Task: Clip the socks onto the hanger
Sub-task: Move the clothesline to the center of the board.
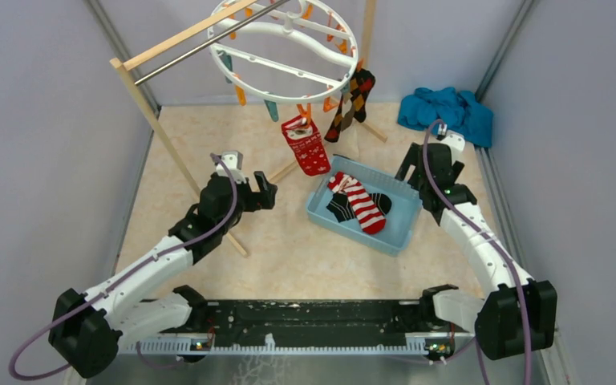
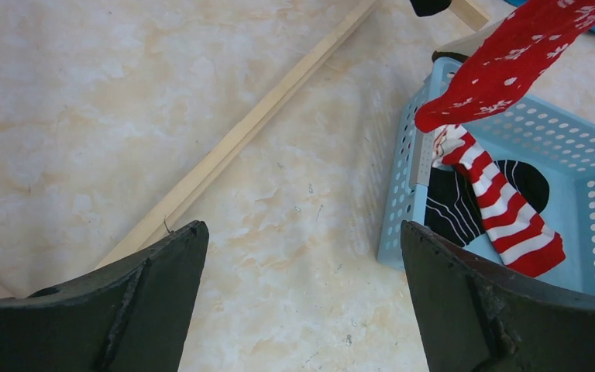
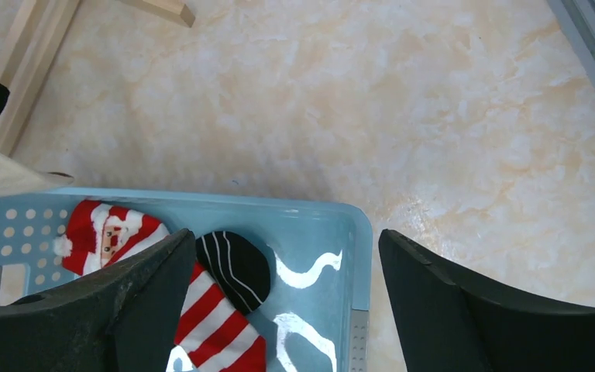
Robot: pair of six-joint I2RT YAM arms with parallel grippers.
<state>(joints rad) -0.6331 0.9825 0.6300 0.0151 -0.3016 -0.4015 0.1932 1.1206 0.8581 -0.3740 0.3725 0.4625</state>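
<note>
Top external: three socks (image 1: 306, 146) on one hanger (image 1: 285, 67), two seemingly overlapping in one basket (image 1: 351, 233); left pincer (image 2: 302, 306), right pincer (image 3: 287, 306) wide.

The top edge of the overhead view crops the round white hanger (image 1: 285, 28). The red-and-white striped sock (image 1: 362, 207) lies across the black striped sock (image 1: 338, 210), covering its middle. In the left wrist view, the hanging red patterned sock (image 2: 511, 62) runs off the top edge, and the blue basket (image 2: 403, 178) is cut off at the right.
</note>
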